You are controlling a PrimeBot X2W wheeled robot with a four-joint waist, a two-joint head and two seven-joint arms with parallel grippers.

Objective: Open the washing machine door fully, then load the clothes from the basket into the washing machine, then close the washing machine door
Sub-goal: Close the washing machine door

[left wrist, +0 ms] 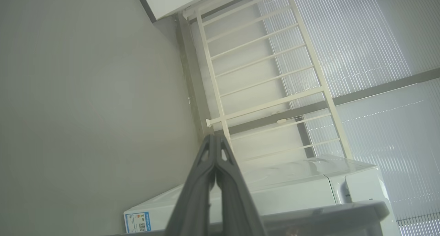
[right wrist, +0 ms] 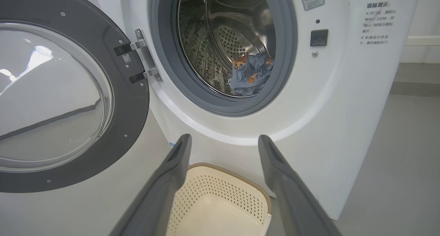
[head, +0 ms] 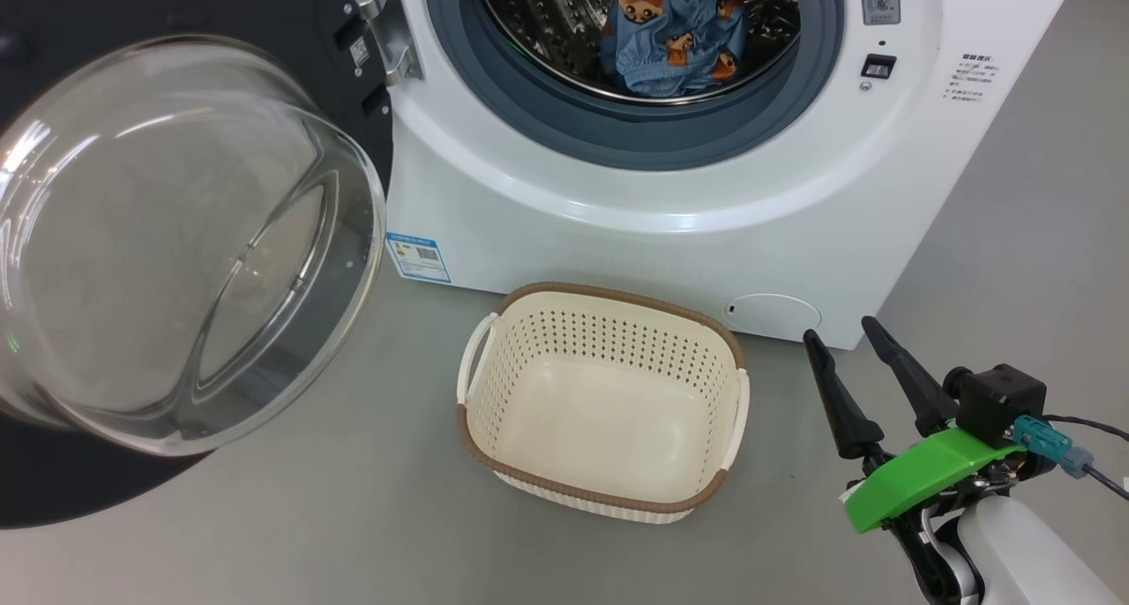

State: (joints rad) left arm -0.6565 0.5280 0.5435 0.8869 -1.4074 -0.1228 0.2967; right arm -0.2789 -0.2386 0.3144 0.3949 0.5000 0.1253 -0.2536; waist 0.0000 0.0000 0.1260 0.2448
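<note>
The door hangs wide open on the robot's left. It is swung out on its hinge at the left edge of the washer mouth, glass bowl bulging toward us, free edge far out over the floor. The clothes lie bunched low in the drum, and the basket sits bare on the floor just before the washer. I'd say loading is done and closing the door is what's left. That move turns on one thing: the door lies well to the left of the right pincer. That pincer hovers low on the far right with the basket between them, its fingers spread wide, holding nothing. The free edge must sweep rightward to the latch slot, so the left arm looks better placed, by side at least. The left pincer is pressed together, empty, aimed about level past the washer's side toward a white rail. The head view looks down and cuts off the drum's upper half. The right wrist view takes in nearly the whole mouth and the door's grey inner face.
</note>
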